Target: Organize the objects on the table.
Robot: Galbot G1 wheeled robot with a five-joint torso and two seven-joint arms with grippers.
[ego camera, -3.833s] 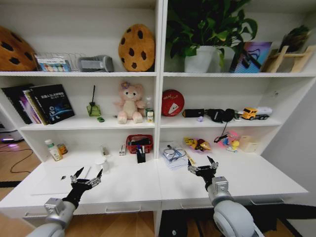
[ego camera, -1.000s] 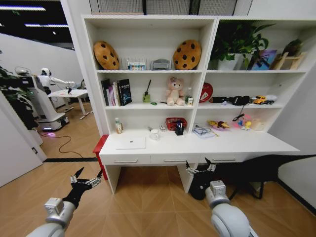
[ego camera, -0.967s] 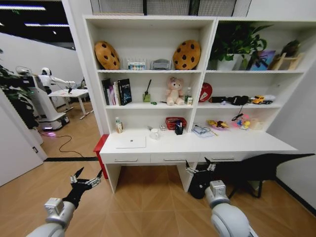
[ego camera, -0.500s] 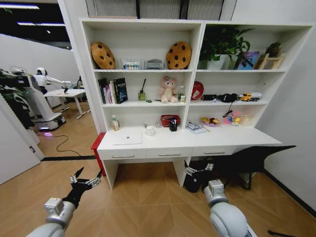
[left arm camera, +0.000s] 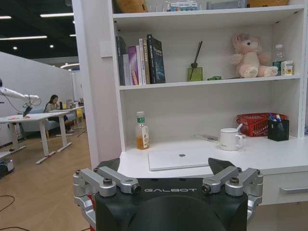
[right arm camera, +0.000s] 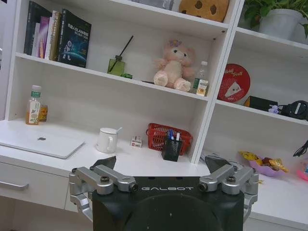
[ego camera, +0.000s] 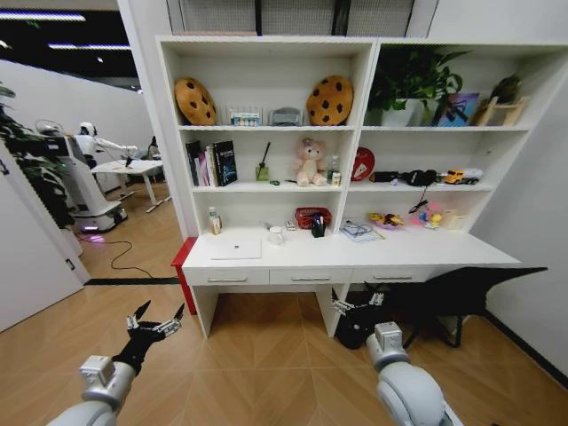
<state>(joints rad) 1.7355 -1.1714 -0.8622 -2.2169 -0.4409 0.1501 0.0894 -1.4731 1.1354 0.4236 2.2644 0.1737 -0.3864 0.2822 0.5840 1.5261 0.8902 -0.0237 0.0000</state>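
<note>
Laptop (ego camera: 235,251) shut on desk (ego camera: 355,259) — both claws spread.

"GALBOT" in pale capitals across the black housing of the left gripper (left arm camera: 168,179), low centre of the left wrist view. Same word "GALBOT" on the black housing of the right gripper (right arm camera: 164,178), low centre of the right wrist view. Apple logo on the lid of the silver laptop (left arm camera: 185,158), centre of the left wrist view. Print on the dark book (right arm camera: 74,38), upper left of the right wrist view, too small to read.
</note>
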